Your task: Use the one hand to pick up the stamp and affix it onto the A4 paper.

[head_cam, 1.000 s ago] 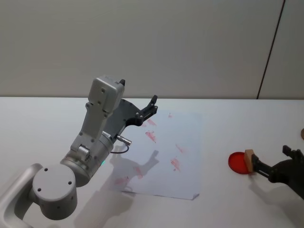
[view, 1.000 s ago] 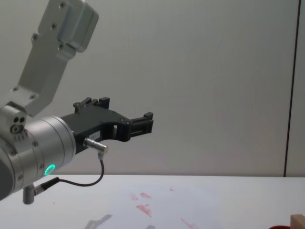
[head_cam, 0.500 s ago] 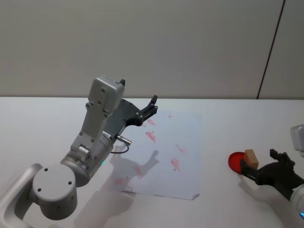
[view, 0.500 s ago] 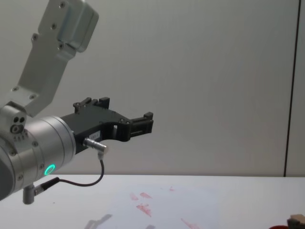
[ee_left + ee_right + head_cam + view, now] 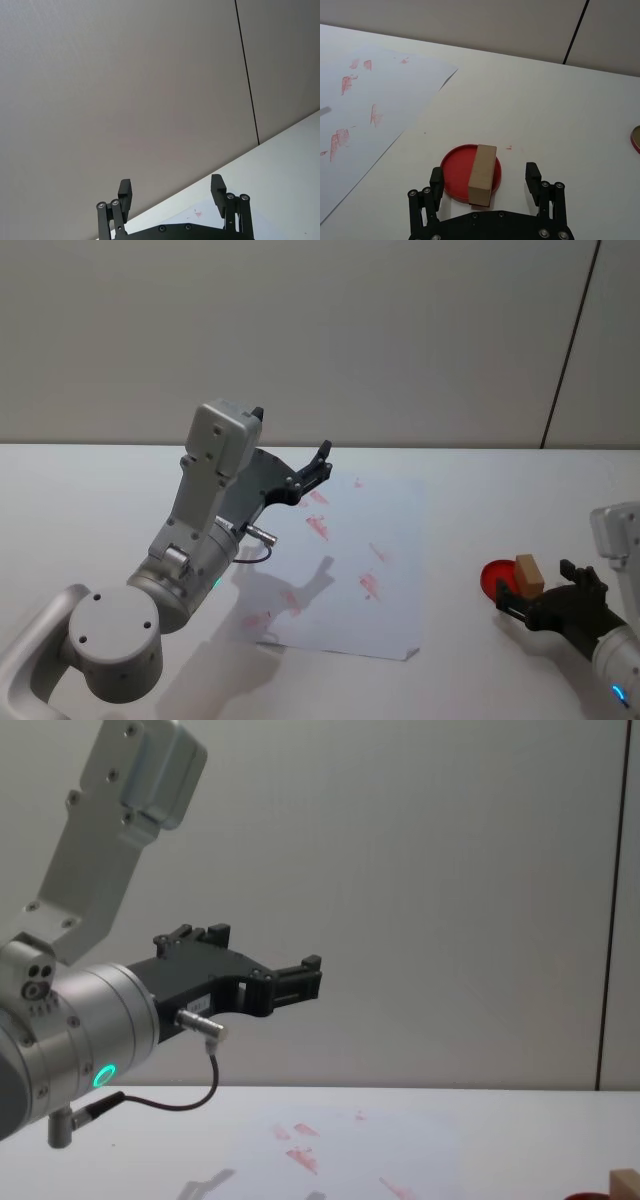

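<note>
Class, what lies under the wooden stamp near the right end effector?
The stamp rests on a red round pad lying on the white table. It hides the pad's surface beneath it and its own printing face. The right end effector is open near it.

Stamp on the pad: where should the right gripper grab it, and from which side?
Pinch the stamp by its two long side faces, midway up, above the red pad. Come from the robot's side, along its long axis: the block is narrow, and the right gripper has its open fingers flanking it there. Left gripper hangs idle above the paper.
</note>
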### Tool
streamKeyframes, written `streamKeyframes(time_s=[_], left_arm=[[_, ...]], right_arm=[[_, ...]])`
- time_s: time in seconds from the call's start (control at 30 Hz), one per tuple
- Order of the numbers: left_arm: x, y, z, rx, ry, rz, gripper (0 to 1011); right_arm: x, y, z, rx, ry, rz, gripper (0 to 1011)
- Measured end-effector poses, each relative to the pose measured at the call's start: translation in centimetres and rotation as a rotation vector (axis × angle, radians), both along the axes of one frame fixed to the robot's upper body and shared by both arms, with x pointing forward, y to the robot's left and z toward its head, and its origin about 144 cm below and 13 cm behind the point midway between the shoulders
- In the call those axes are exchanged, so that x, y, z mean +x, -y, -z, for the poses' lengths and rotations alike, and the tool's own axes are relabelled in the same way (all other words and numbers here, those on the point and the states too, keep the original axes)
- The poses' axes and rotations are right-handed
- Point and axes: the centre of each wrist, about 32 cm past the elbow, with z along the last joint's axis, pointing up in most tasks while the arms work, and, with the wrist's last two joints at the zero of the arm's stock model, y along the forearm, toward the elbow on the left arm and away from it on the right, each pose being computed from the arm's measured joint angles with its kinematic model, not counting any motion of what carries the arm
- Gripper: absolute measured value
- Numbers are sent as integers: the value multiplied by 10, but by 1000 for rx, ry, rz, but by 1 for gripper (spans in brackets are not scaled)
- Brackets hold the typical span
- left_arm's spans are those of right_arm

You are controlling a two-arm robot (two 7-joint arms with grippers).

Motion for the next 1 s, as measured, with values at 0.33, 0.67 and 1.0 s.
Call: streamKeyframes(time_s=[0.33,0.67,1.0], left_arm=[[0,0,0,0,0,0,1003],[0,0,0,0,0,0,1003],[0,0,0,0,0,0,1003]], right_arm=[[6,-8,4,-4,6,-7,1001],[10,-12,6,-6,14,-18,926],[12,-14,7,-6,17,-23,664]])
